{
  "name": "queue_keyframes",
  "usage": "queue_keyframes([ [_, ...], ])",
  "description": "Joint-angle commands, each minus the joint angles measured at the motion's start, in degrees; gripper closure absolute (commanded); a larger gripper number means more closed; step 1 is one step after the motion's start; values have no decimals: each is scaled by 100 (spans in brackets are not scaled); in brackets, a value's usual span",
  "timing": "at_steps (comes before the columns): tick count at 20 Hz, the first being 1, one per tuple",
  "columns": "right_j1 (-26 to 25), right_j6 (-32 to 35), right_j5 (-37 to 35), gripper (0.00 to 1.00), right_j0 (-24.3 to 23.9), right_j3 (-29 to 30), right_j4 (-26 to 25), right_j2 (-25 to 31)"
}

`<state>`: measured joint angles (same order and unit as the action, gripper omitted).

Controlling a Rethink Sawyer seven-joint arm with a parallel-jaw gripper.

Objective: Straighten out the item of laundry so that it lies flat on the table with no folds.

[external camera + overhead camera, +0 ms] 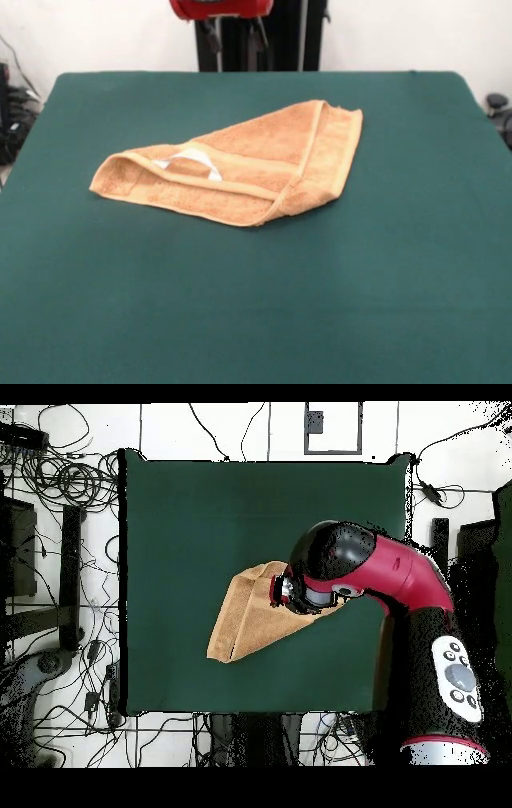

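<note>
Item: light orange-tan terry-cloth towel point(240, 172), folded over itself into a rough triangle, white label point(192, 160) exposed.
Place: dark green felt table point(256, 304), near centre, slightly toward 12 o'clock in the front view.
Tool: red-and-black arm point(400, 579) raised above the towel; gripper state cannot be told.
Judgement: unfolding not yet done.

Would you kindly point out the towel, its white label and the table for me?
towel point(272, 144): front view, upper folded layer.
white label point(192, 158): front view, its middle.
table point(256, 320): front view, bare green top near the camera.
</note>
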<state>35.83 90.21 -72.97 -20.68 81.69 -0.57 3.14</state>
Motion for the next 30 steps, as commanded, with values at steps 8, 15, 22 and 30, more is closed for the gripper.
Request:
queue_keyframes([
  [8,323,577,1609,0,12,1367,435,356],
  [15,218,922,3212,0,-21,1718,626,497],
  [22,453,860,4685,0,-141,2093,551,741],
  [30,608,1071,5684,0,-319,2681,610,1159],
])
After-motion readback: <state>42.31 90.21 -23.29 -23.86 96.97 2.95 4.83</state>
